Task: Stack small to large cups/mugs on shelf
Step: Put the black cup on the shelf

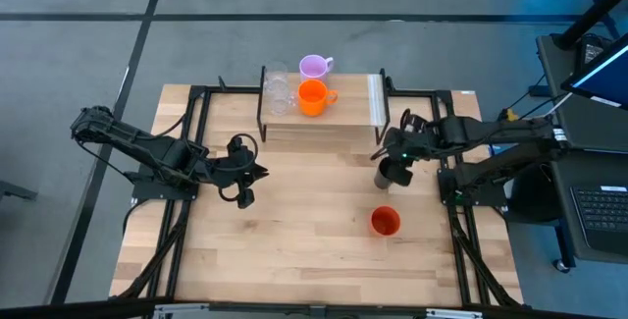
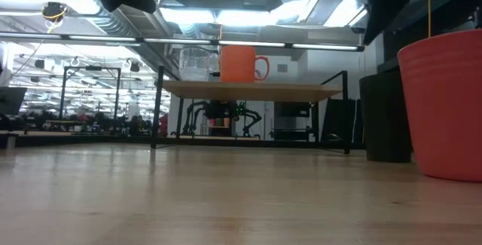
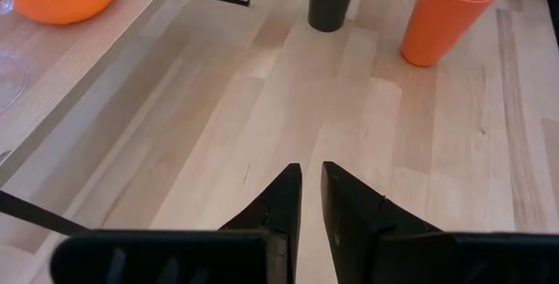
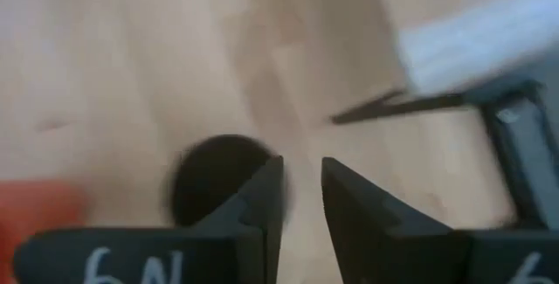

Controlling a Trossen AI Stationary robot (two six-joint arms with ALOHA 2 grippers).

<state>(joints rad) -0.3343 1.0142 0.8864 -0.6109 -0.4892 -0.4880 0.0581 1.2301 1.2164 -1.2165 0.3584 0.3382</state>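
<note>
The shelf (image 1: pixel 324 121) stands at the table's far side, its white strip (image 1: pixel 375 98) at the right end. On it stand two clear glasses (image 1: pixel 278 91) and the orange handled mug (image 1: pixel 312 97); the lilac mug (image 1: pixel 314 65) shows at its far edge. The black cup (image 1: pixel 393 173) stands upright on the table right of the shelf, and the orange-red cup (image 1: pixel 385 222) nearer. My right gripper (image 1: pixel 385 154) hangs just above the black cup (image 4: pixel 214 188), its fingers a narrow gap apart. My left gripper (image 1: pixel 257 171), shut, hovers over bare table mid-left, pointing toward both cups. My right gripper comes at the black cup from above, and one finger (image 4: pixel 266 192) shows in front of the rim's edge (image 4: pixel 253 157). Bare wood shows between the two fingers. That finger does not touch the rim.
Black wire legs (image 2: pixel 160 105) hold the shelf above the table. Bare wood lies in front of my left gripper (image 3: pixel 312 175) and across the near half of the table (image 1: pixel 294 260). Black frame rails (image 1: pixel 182 221) run along both sides. Monitors and a keyboard sit beyond the right edge.
</note>
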